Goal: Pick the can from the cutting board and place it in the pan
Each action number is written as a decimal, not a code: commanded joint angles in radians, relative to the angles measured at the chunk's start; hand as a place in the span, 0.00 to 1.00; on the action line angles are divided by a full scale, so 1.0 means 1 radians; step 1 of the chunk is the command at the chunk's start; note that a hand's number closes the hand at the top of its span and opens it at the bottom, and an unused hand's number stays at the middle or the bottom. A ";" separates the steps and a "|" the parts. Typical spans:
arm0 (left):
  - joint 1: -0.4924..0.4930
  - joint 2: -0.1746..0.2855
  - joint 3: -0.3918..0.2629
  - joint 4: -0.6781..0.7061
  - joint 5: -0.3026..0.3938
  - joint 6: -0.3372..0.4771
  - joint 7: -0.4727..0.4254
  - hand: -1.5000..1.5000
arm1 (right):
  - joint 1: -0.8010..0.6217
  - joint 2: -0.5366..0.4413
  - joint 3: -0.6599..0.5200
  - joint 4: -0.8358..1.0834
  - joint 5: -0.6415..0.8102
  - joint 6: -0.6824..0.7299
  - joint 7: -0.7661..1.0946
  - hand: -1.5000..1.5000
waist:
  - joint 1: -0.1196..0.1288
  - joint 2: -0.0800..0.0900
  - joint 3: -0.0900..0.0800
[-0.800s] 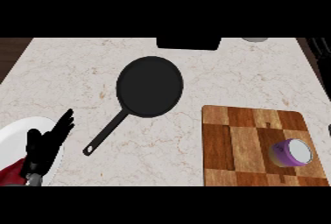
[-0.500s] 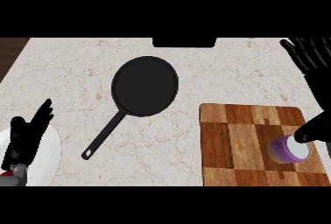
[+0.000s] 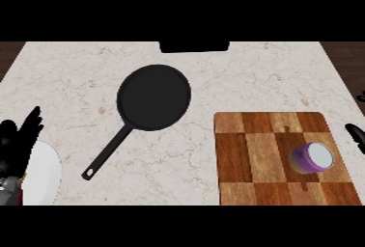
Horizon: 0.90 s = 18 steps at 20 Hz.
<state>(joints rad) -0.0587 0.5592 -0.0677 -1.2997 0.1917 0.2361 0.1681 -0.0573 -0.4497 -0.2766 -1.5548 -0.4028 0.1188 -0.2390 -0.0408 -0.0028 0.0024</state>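
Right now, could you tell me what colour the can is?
Purple can, pale end; head view.

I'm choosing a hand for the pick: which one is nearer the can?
Right. The right hand shows only as a sliver at the view's right edge, just beyond the cutting board beside the can. The left hand rests open at the far left, past the pan.

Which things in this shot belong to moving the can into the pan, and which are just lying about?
Belongs to the job:
- purple can with a white top
- brown wooden cutting board, under the can
- round black frying pan

Just lying about:
- white plate, lower left
- black box-like object, at the counter's far edge

The open left hand rests by the plate.
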 commanded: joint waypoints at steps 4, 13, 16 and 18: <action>-0.083 -0.047 -0.019 0.021 -0.070 0.036 0.053 0.50 | 0.224 -0.096 -0.079 -0.110 0.023 0.183 -0.104 0.00 | 0.018 0.002 -0.003; -0.067 -0.048 -0.015 0.005 -0.066 0.014 0.052 0.50 | 0.191 -0.405 -0.033 -0.265 0.275 0.177 0.225 0.00 | 0.039 0.004 -0.006; -0.050 -0.071 -0.041 -0.004 -0.086 0.026 0.044 0.50 | 0.181 -0.511 0.025 -0.320 0.349 0.230 0.353 0.00 | 0.054 0.006 -0.007; -0.055 -0.054 -0.022 0.014 -0.071 -0.009 0.034 0.50 | 0.148 -0.538 0.054 -0.355 0.346 0.255 0.449 0.00 | 0.052 0.005 -0.006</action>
<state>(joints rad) -0.1169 0.5116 -0.0850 -1.2972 0.1263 0.2405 0.2139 0.1200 -0.8920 -0.2694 -1.8561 -0.1040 0.3219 0.0675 0.0043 0.0010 -0.0034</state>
